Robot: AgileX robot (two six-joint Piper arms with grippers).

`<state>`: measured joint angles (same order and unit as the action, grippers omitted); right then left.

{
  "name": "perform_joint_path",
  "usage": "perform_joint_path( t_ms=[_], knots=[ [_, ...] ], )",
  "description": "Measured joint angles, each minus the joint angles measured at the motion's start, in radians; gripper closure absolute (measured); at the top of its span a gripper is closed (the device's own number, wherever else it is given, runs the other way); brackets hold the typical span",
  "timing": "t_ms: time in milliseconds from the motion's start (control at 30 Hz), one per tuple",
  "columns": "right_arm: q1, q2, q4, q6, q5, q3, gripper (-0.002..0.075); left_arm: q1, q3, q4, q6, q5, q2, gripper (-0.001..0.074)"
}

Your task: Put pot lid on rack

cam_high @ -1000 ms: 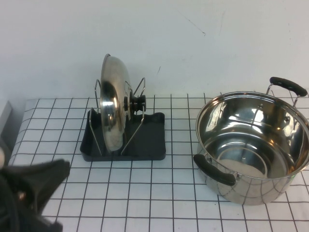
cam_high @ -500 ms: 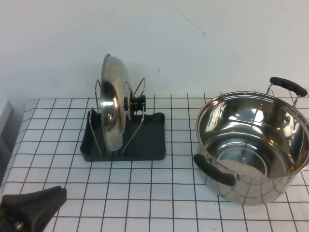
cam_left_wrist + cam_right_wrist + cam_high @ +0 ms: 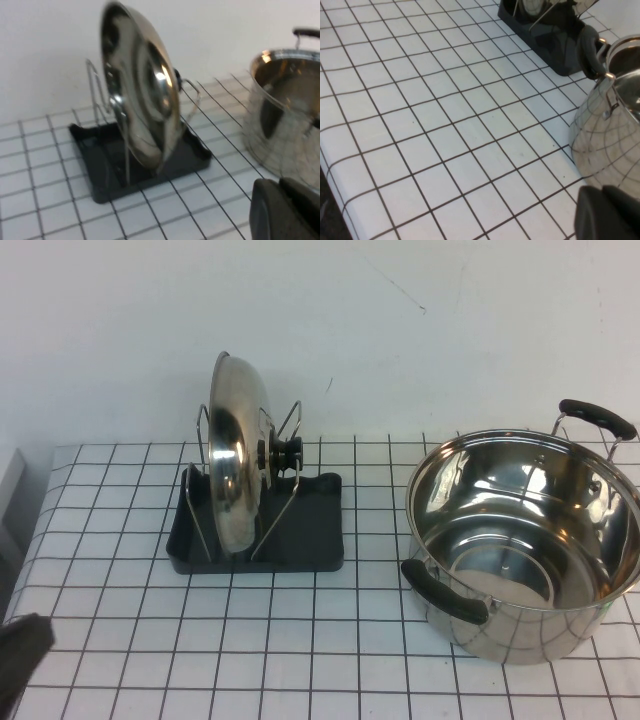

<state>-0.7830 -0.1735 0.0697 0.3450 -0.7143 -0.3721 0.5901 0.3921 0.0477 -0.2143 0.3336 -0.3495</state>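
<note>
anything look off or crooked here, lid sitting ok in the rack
Nothing stands out. The pot lid stands on edge between the rack's wire loops, leaning slightly; the pot sits upright. Left gripper is at the near-left edge; the right gripper isn't in the high view.

lab-style test bench | bare white wall (image 3: 420,330) | grid-lined white table (image 3: 330,640)

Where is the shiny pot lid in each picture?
High view: the pot lid stands on edge in the rack, left of centre.
Left wrist view: pot lid fills the middle, rack beneath.
Right wrist view: only its lower edge peeks in.
Shared landmark: the steel pot.
</note>
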Motion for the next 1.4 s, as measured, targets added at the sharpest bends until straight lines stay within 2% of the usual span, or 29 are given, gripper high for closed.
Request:
perform_joint_path(
  t_ms=[300,500,767,1267,1400],
  knots=[
    [0.000,0.000,0.002,0.000,0.000,0.000,0.0727,-0.356,-0.303,0.051,0.002,-0.294,0.291,0.0736],
    [0.000,0.000,0.002,0.000,0.000,0.000,0.0727,-0.531,-0.416,0.052,-0.073,-0.291,0.359,0.0736],
    [0.000,0.000,0.002,0.000,0.000,0.000,0.0727,-0.553,-0.420,0.048,-0.105,-0.032,0.359,0.0736],
    [0.000,0.000,0.002,0.000,0.000,0.000,0.0727,-0.573,-0.416,0.040,-0.083,-0.001,0.359,0.0736],
    [0.000,0.000,0.002,0.000,0.000,0.000,0.0727,-0.551,-0.415,0.032,-0.057,0.003,0.359,0.0736]
  ],
)
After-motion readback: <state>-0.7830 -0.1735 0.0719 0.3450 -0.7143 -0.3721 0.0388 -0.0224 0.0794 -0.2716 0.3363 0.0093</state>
